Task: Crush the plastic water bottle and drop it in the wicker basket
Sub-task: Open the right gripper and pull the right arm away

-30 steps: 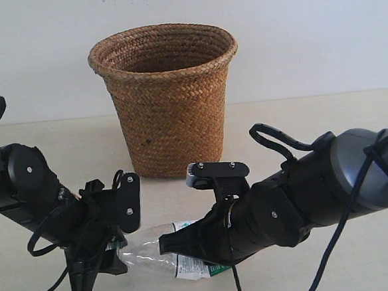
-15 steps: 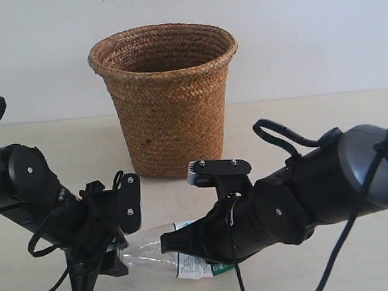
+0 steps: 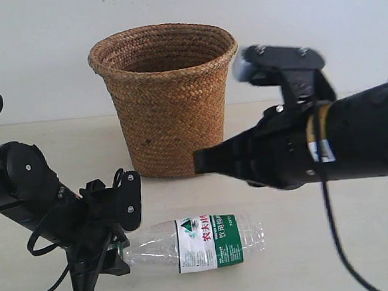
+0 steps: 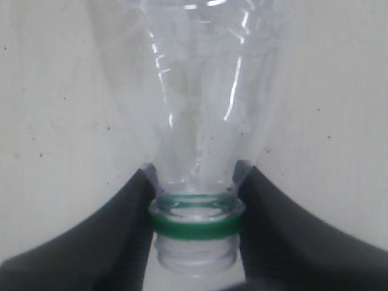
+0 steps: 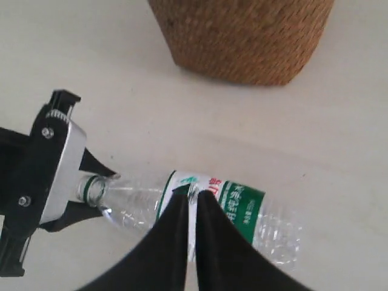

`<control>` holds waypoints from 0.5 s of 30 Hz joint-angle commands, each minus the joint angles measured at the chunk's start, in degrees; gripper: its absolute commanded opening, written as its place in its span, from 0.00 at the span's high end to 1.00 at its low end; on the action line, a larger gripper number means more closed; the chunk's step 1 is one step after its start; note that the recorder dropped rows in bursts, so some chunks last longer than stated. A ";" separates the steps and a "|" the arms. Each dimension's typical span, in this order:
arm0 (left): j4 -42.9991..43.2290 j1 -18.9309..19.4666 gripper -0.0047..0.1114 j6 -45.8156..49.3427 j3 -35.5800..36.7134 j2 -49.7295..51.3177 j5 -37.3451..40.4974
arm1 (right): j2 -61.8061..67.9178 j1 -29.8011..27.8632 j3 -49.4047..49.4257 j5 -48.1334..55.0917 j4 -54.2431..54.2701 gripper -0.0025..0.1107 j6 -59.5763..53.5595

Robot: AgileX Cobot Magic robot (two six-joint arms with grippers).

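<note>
The plastic water bottle [image 3: 201, 243] lies on its side on the table, neck pointing left, white-and-green label facing up. My left gripper [image 3: 123, 253] is shut on its neck; in the left wrist view the fingers [image 4: 130, 224] clamp just above the green ring [image 4: 195, 225] of the plastic water bottle [image 4: 194, 91]. My right gripper [image 3: 202, 161] hangs above the bottle, apart from it, in front of the wicker basket [image 3: 167, 97]. In the right wrist view the right gripper [image 5: 193, 197] is shut and holds nothing, with the bottle [image 5: 242, 209] below.
The basket [image 5: 242, 36] stands upright behind the bottle, at the far middle of the pale table [image 3: 352, 121], with a white wall behind it. The right wrist view also shows the left gripper [image 5: 104, 194] and its silver plate [image 5: 57, 170] at the bottle's mouth.
My right gripper has lifted off the bottle and risen up and to the right, which uncovers the label. The left gripper still grips the neck in the same place.
</note>
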 commanded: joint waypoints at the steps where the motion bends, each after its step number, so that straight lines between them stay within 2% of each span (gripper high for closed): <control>1: -0.64 -0.12 0.92 -0.25 0.10 -0.37 -0.47 | -12.94 -0.07 5.44 2.18 -24.85 0.97 19.82; 4: -0.64 -0.12 0.92 -0.25 0.10 -0.37 -0.47 | -22.83 -0.07 10.35 6.56 -43.66 0.97 37.47; 7: -0.64 -0.12 0.92 -0.25 0.10 -0.37 -0.69 | -32.74 -0.07 15.85 11.24 -56.41 0.97 49.45; 9: -0.64 -0.12 0.92 -0.25 0.10 -0.37 -0.82 | -37.30 -0.07 18.40 14.25 -58.35 0.97 58.03; 15: -0.64 -0.12 0.92 -0.25 0.10 -0.37 -0.82 | -40.61 -0.07 22.79 25.37 -63.23 0.97 65.22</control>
